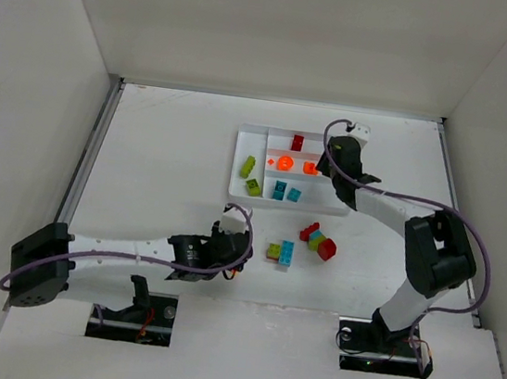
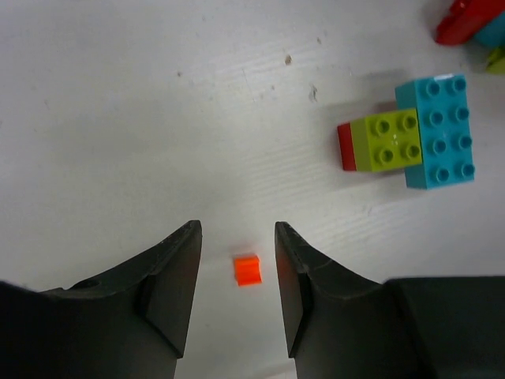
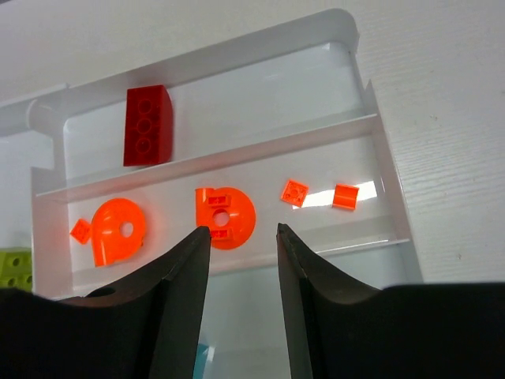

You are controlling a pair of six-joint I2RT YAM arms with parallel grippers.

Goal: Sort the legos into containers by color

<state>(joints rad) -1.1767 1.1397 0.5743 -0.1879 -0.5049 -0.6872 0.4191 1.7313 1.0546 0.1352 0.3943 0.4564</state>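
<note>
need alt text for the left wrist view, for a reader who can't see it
The open left hand frames a tiny bright orange plastic cube lying on the white table. Up and to the right, a teal blue studded brick, a lime green studded brick and a thin red piece sit touching in a row.

Plain white walls (image 1: 284, 25) enclose a white table (image 1: 163, 168) on three sides under even light.
</note>
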